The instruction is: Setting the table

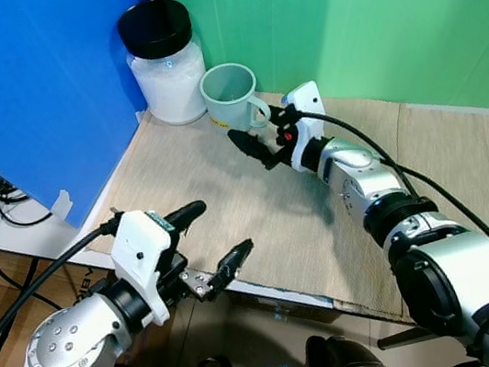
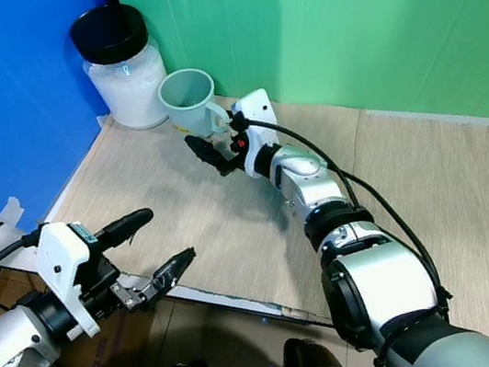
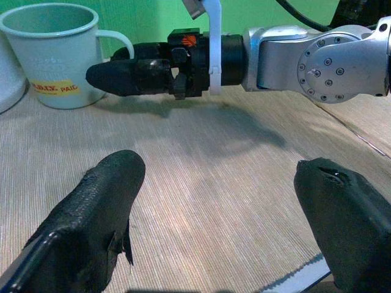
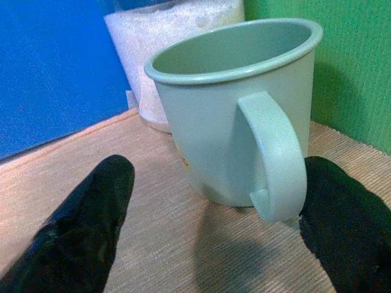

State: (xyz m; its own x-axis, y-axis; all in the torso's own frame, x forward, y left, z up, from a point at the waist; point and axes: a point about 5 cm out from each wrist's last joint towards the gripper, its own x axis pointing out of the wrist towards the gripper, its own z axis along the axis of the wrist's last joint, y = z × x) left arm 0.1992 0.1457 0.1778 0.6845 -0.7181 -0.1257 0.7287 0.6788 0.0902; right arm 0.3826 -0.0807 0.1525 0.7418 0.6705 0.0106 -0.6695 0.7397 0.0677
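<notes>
1. Head views: the wooden table [image 1: 228, 195] sits in a corner between a blue panel [image 1: 32, 77] and a green wall [image 1: 367, 15]. A pale green mug [image 1: 231, 95] stands at the back, just beside a black-lidded jar [image 1: 166, 64] of white powder. The right pincer [image 1: 256, 140] is open, near the mug's handle. The left pincer [image 1: 216, 239] hovers open at the table's front edge.
2. Left wrist view: the fingers [image 3: 91, 226] are cut off below; the table's fine grain shows. The mug's yellow label [image 3: 56, 88] is hard to read.
3. Right wrist view: two spread black fingertips [image 4: 91, 213] flank the smooth mug; the jar is cropped above.
</notes>
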